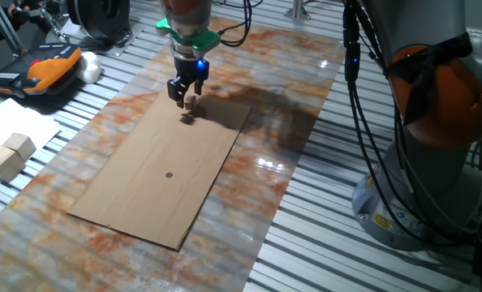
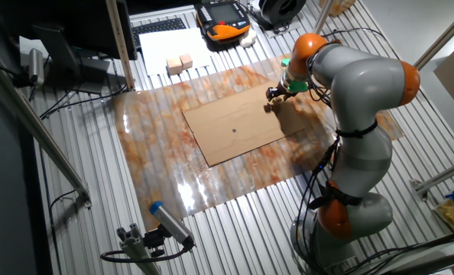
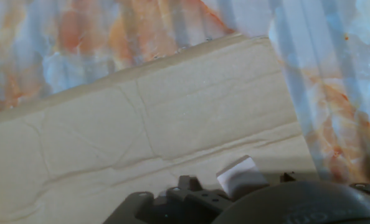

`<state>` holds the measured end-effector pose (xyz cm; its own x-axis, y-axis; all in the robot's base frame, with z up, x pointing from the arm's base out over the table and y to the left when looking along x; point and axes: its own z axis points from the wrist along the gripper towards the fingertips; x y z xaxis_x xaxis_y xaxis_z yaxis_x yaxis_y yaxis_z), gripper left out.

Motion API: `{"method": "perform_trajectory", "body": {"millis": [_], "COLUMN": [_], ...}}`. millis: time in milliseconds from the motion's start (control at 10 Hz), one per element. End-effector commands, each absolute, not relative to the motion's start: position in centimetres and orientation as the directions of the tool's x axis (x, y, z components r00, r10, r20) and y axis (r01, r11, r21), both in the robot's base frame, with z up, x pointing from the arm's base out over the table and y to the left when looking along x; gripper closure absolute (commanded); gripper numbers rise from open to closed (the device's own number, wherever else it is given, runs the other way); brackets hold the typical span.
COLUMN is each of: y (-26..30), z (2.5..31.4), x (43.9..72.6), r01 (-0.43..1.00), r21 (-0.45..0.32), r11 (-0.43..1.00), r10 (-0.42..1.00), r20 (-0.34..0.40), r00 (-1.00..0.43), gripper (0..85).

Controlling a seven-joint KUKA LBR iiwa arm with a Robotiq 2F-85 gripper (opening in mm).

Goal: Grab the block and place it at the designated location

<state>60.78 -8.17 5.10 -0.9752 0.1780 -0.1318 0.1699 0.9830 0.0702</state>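
One cardboard sheet (image 1: 156,174) lies on the marbled table (image 1: 281,130), with two pale blocks (image 1: 8,156) on white paper well off its far side and an orange pendant (image 1: 50,66) beyond. One dark dot (image 1: 169,174) sits mid-sheet. The gripper (image 1: 186,95) hangs above the sheet's corner, open over one tiny brown cube (image 1: 190,102) on the cardboard.

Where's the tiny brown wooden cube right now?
In one fixed view, the tiny brown wooden cube sits between the gripper fingertips, on the brown cardboard sheet near its far corner, well beyond the small dark dot mark.
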Motion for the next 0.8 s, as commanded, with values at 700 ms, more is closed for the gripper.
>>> {"method": "perform_trajectory", "body": {"millis": [700], "y": [-7.95], "z": [4.99], "x": [60.61], "r01": [0.142], "r21": [0.052], "r11": [0.989], "r10": [0.148], "r20": [-0.145], "r00": [-0.978], "gripper": [34.0]}}
